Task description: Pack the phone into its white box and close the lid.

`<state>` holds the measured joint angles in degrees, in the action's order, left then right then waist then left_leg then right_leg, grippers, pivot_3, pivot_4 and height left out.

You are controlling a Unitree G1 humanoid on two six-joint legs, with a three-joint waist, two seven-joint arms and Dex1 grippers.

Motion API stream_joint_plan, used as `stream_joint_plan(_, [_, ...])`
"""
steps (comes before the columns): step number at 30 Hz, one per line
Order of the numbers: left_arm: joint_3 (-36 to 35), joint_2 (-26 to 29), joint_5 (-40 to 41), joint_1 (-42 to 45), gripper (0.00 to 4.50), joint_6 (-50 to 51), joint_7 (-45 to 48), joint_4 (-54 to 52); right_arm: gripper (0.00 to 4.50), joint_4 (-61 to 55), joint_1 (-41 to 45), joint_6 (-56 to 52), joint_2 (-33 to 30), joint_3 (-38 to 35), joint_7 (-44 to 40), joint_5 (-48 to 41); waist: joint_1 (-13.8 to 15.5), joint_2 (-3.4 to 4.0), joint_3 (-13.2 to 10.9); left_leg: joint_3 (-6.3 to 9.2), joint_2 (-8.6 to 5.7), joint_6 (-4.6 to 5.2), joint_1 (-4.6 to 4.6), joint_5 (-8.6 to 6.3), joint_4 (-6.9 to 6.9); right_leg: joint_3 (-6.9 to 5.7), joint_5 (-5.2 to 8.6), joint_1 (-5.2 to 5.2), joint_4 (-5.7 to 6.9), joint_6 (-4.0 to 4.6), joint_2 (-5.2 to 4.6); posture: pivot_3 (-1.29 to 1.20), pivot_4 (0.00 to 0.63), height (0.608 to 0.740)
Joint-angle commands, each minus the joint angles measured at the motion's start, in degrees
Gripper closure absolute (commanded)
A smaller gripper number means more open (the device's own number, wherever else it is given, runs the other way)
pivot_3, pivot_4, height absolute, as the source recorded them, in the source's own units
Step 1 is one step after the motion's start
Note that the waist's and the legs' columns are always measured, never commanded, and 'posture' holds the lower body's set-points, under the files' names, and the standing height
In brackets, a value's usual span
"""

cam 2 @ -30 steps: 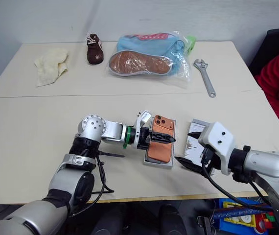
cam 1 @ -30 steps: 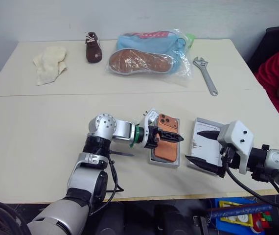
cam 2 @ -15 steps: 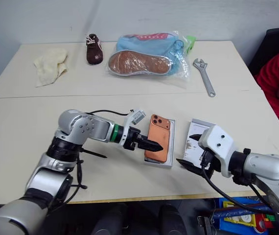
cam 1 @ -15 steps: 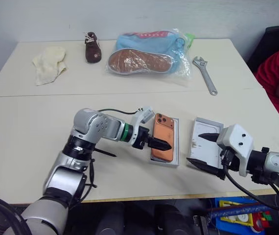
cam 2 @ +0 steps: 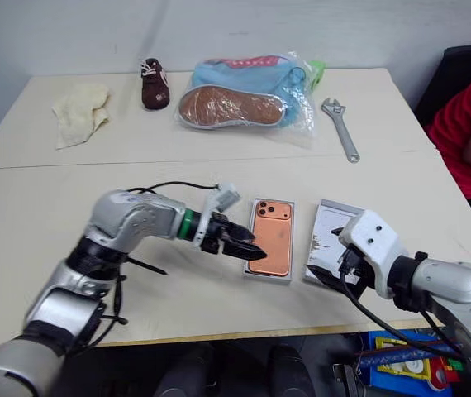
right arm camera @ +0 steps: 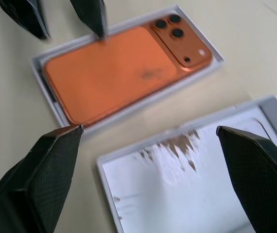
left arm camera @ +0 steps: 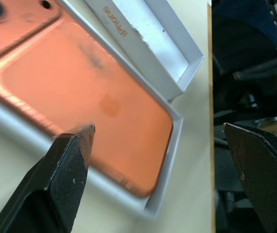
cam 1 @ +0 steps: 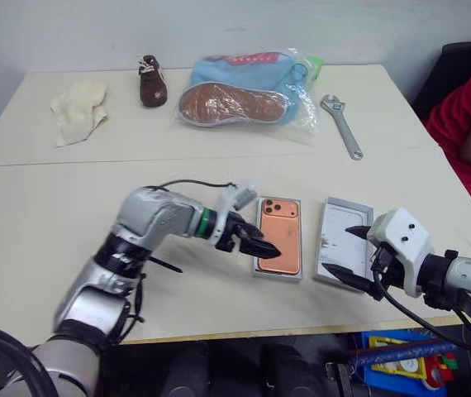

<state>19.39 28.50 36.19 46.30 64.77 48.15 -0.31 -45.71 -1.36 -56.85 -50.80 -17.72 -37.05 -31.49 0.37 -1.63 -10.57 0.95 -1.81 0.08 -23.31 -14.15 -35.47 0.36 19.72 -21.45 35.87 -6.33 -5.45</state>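
- We see the phone (cam 1: pixel 280 236) lying back-up inside the box (cam 1: pixel 279 270) on the near table (cam 1: pixel 37 248) – its camera block sits at the box's 12 o'clock end, away from the robot.
- The lid (cam 1: pixel 343 250) rests inside-up just beside the box, at its 3 o'clock, not touching it – white inner floor with brown marks, nothing in it.
- The left gripper (cam 1: pixel 254 241) hovers at the box's 9 o'clock edge, fingers spread wide and holding nothing; we cannot tell whether a tip touches the box wall.
- The right gripper (cam 1: pixel 348 255) is at the lid's near edge, around 5 o'clock of the box, fingers wide apart and empty, one on either side of the lid's near corner.
- On the far table, toward 12 o'clock, we find a bag (cam 1: pixel 252 91) with a shoe sole showing through it, a small brown shoe (cam 1: pixel 149 80) and a cloth (cam 1: pixel 76 110) off to 10 o'clock, and a wrench (cam 1: pixel 340 125) at 1 o'clock.
- A person's red sleeve (cam 1: pixel 463 124) is at 2 o'clock.
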Motion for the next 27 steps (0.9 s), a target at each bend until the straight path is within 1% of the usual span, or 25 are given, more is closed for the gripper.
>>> stream_joint_plan(1, [-2.05,4.07,-3.48,-4.87,0.06,-14.75,7.07,-7.32,0.0,-3.16,2.47,-7.34,3.44,-0.26,6.43,-2.34,0.08,0.02,-0.01,0.02,0.0,-0.01,-0.01,0.01,0.0,-0.02,0.0,0.0,0.0,0.01,-0.01,0.0,0.15,0.74])
stream_joint_plan(3, [-3.33,5.99,-5.53,-7.56,0.06,-21.51,9.26,-8.74,0.0,-3.87,4.01,-11.09,5.94,0.0,9.68,-2.98,0.28,0.04,-0.02,0.04,0.03,-0.01,-0.02,0.0,0.0,-0.02,0.0,0.01,-0.04,0.05,-0.03,0.0,0.15,0.74])
stream_joint_plan(4, [-4.96,6.42,-6.16,-9.06,0.06,-25.6,10.15,-8.96,0.0,-3.89,5.21,-14.07,9.16,-0.41,11.92,-4.01,0.35,0.04,-0.02,0.03,0.03,0.0,-0.03,0.0,-0.01,-0.01,0.0,0.0,-0.04,0.05,-0.04,0.0,0.15,0.74])
stream_joint_plan(5, [-7.29,7.84,-6.45,-11.54,0.06,-31.53,13.24,-9.61,0.0,-3.55,6.74,-17.28,13.71,-0.24,15.09,-4.46,0.51,0.02,-0.01,0.04,0.02,0.0,-0.03,-0.01,-0.01,-0.02,0.0,0.0,-0.05,0.06,-0.05,0.0,0.15,0.74])
stream_joint_plan(6, [-9.53,9.25,-5.86,-13.68,0.06,-35.28,16.15,-10.37,0.0,-3.16,8.02,-20.17,17.63,-0.08,17.87,-4.49,0.34,-0.02,0.02,0.05,0.03,0.01,-0.02,-0.01,-0.01,-0.02,-0.01,0.03,-0.09,0.07,-0.05,0.0,0.15,0.74])
stream_joint_plan(7, [-11.25,10.98,-5.37,-15.38,0.06,-37.29,18.64,-10.76,0.0,-2.73,9.22,-22.57,20.8,0.38,20.08,-3.99,0.17,-0.01,0.01,0.05,0.09,-0.01,-0.03,-0.02,0.0,-0.02,-0.01,0.01,-0.1,0.13,-0.03,0.0,0.15,0.74])
stream_joint_plan(8, [-12.32,11.98,-5.01,-16.36,0.06,-38.17,19.96,-10.89,0.0,-2.36,10.07,-24.17,22.61,0.59,21.37,-3.43,0.0,0.05,-0.01,0.05,0.1,-0.01,-0.03,-0.02,0.07,-0.01,-0.02,-0.02,-0.12,0.15,-0.04,0.0,0.15,0.74])
stream_joint_plan(12, [-15.89,13.49,-4.04,-16.86,0.06,-39.59,22.72,-7.37,0.0,0.26,12.79,-27.87,27.41,2.12,24.98,-1.54,0.26,0.15,-0.05,0.07,0.07,0.08,-0.05,-0.05,0.13,-0.03,-0.02,-0.04,-0.14,0.17,-0.12,0.0,0.15,0.74])
stream_joint_plan(15, [-16.97,12.45,-4.38,-15.47,0.06,-40.92,23.67,-5.53,0.0,3.21,13.97,-27.36,28.27,4.0,26.27,0.16,0.29,0.16,-0.05,0.06,0.06,0.29,-0.05,-0.17,0.13,-0.03,-0.02,-0.05,-0.15,0.17,-0.12,0.0,0.15,0.74])
stream_joint_plan(18, [-16.96,11.51,-4.86,-14.06,0.06,-41.4,23.68,-4.9,0.0,5.35,14.98,-26.71,28.68,5.0,26.76,1.15,0.05,0.16,-0.05,0.06,0.06,0.27,-0.09,-0.15,0.15,-0.03,-0.02,-0.13,-0.1,0.17,-0.09,0.0,0.15,0.74])
stream_joint_plan(21, [-16.78,10.99,-5.52,-13.43,0.0,-42.2,23.62,-4.92,0.56,7.15,15.98,-26.27,29.33,5.83,26.93,1.65,-0.45,0.16,-0.05,0.05,0.06,0.27,-0.07,-0.13,0.15,-0.04,-0.02,-0.11,-0.04,0.17,-0.06,0.0,0.15,0.74])
stream_joint_plan(26, [-16.23,11.2,-6.37,-14.03,0.0,-42.46,23.83,-6.24,2.19,8.23,16.28,-25.3,29.67,5.82,26.78,1.9,-0.58,0.16,-0.05,0.04,0.06,0.3,-0.01,-0.12,0.16,-0.04,-0.02,-0.12,0.09,0.17,0.0,0.0,0.15,0.74])
stream_joint_plan(27, [-16.22,11.19,-6.48,-14.04,0.0,-42.27,23.7,-6.27,2.19,7.91,16.26,-25.5,30.04,5.2,26.58,1.48,-0.57,0.16,-0.05,0.04,0.06,0.31,-0.01,-0.13,0.15,-0.03,-0.02,-0.12,0.09,0.17,0.0,0.0,0.15,0.74])
